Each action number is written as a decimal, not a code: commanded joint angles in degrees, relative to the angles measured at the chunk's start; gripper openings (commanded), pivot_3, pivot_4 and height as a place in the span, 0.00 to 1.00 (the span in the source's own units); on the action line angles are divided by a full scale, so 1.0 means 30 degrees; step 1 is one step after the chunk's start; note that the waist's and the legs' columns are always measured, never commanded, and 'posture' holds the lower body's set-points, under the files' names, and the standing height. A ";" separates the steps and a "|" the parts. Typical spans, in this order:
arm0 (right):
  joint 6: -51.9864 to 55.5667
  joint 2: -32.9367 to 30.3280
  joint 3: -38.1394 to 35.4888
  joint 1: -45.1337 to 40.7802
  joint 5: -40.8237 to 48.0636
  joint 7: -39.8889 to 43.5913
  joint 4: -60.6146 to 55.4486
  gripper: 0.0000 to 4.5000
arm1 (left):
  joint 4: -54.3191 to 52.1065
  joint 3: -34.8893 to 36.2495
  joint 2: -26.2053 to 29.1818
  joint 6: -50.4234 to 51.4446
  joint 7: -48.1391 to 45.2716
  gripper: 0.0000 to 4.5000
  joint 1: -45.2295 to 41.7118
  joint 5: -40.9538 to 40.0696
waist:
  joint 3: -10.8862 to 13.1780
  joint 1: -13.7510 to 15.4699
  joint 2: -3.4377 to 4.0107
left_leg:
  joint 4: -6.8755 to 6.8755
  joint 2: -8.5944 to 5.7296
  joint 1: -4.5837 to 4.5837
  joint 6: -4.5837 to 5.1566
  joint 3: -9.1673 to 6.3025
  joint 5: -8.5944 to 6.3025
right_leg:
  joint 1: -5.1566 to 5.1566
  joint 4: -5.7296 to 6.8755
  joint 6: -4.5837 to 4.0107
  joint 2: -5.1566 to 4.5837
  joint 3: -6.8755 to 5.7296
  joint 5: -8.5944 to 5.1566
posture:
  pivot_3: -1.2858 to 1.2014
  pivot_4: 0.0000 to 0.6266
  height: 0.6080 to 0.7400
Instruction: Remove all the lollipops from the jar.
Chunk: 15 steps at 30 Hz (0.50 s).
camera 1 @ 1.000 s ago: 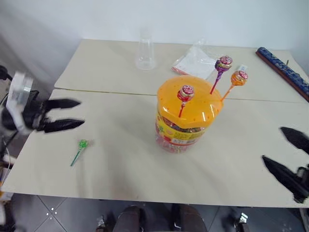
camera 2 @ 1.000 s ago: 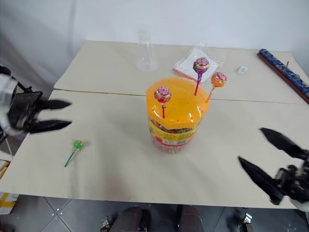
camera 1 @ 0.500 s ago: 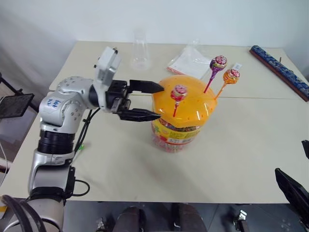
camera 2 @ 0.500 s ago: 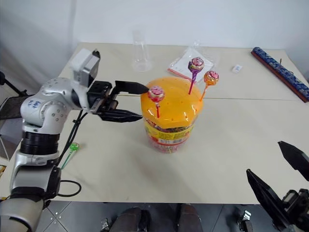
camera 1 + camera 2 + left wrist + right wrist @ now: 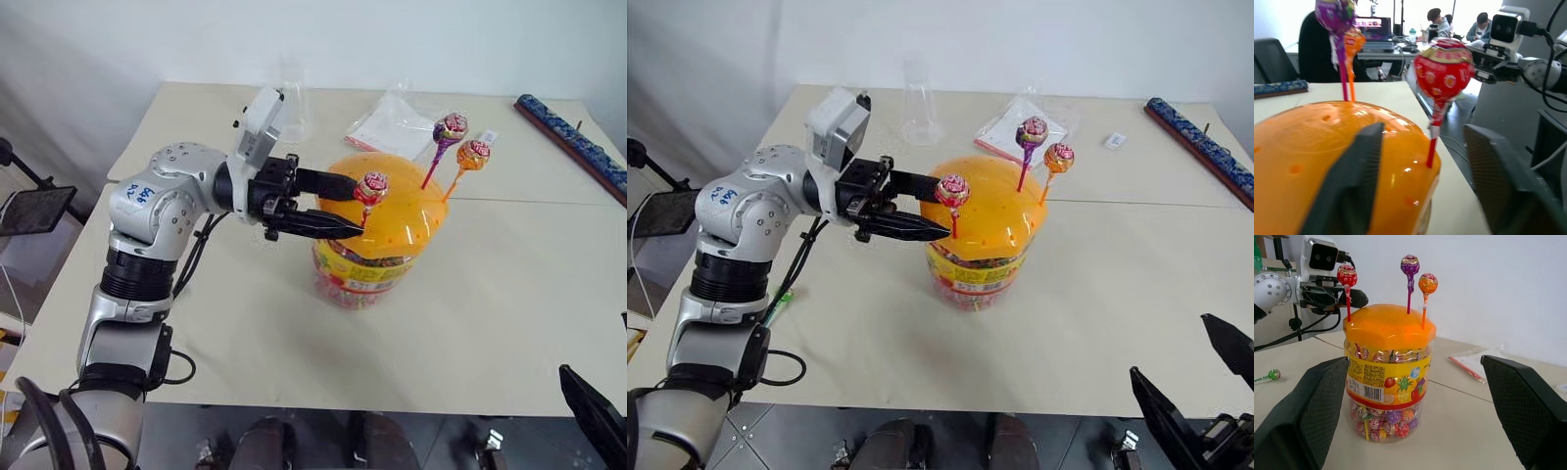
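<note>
The jar [image 5: 372, 257], a clear tub with an orange domed lid, stands mid-table. Three lollipops stick up from its lid: one on a red stick [image 5: 373, 186], one on a purple stick [image 5: 451, 127], one on an orange stick [image 5: 473, 154]. My left gripper [image 5: 360, 211] reaches in level from the left, open. Its fingers [image 5: 1364, 161] straddle the red stick [image 5: 1433, 144] with a gap on each side. A green-stick lollipop [image 5: 1272, 375] lies on the table left of the jar. My right gripper [image 5: 1169, 345] hangs open and empty at the table's near right corner.
A clear plastic cup [image 5: 921, 110] and a flat plastic bag [image 5: 392, 122] sit at the back of the table. A dark blue bar [image 5: 573, 142] lies along the far right edge. A seam [image 5: 529, 203] runs across the tabletop behind the jar.
My left gripper swung right from the table's left side to the jar and narrowed its fingers around the red stick. The right gripper drew back.
</note>
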 commanded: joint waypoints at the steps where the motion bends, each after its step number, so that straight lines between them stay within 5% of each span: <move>1: -0.0560 -0.0177 0.0004 0.0302 0.0140 0.0066 0.0101 1.00 | -0.0710 -0.0005 -0.0219 -0.0019 0.0123 0.29 -0.0284 -0.0137 | 0.0000 -0.0018 0.0000 | 0.0000 -0.0001 0.0002 0.0000 0.0001 0.0000 | 0.0000 0.0000 0.0000 0.0000 0.0004 0.0000 | 0.52 0.24 1.00; 5: -0.0684 -0.0361 0.0075 0.0257 0.0249 0.0164 0.0276 1.00 | -0.0735 0.0190 -0.0576 0.0067 0.0445 0.02 -0.0325 -0.0321 | 0.0000 -0.0033 0.0001 | -0.0002 0.0006 0.0004 0.0000 0.0001 0.0000 | -0.0003 0.0003 -0.0003 0.0006 0.0002 -0.0001 | 0.52 0.24 1.00; 15: 0.0044 -0.2891 0.1885 -0.1387 0.0825 0.0385 0.0057 1.00 | 0.0891 0.4724 -0.2282 0.1961 0.4340 0.01 -0.1259 -0.3950 | 0.0001 -0.0032 0.0000 | 0.0017 0.0009 -0.0002 0.0013 -0.0018 0.0008 | 0.0001 0.0021 -0.0002 -0.0008 0.0010 -0.0001 | 0.52 0.24 1.00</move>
